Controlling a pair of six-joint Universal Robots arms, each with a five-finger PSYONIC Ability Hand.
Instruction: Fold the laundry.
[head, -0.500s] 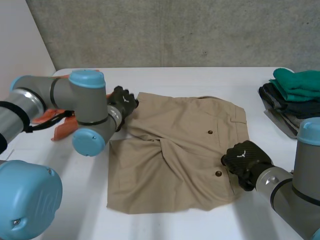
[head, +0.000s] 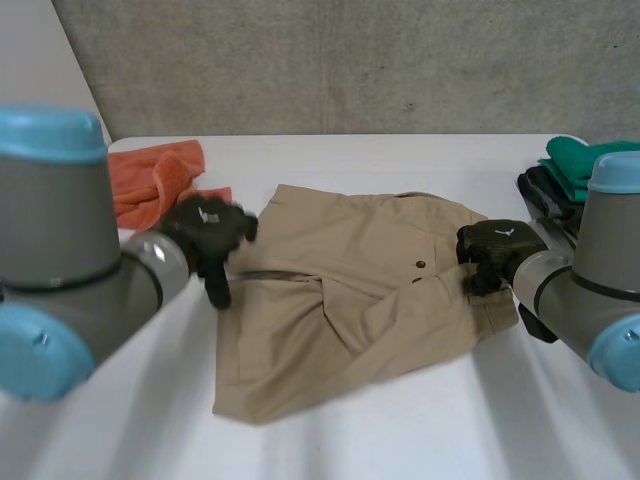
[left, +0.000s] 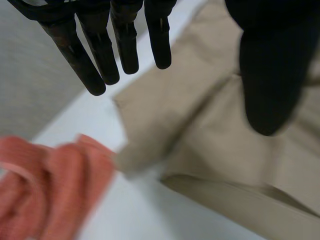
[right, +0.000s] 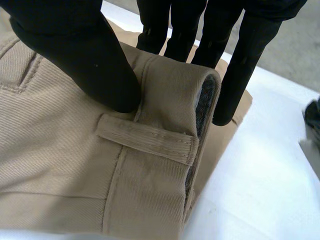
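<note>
1. The right hand (right: 85, 55) presses its thumb on the waistband of the tan shorts (right: 60, 165). The tips of most fingers (right: 180, 30) behind that folded edge are hidden by the cloth.
2. Past the left hand's (left: 270, 70) fingertips, the orange cloth (left: 50, 185) is blurred and cut off.
3. The stack of folded clothes (head: 565, 165) beside the right hand is partly behind the right arm (head: 600, 290), but its green and dark pieces can still be told apart.
</note>
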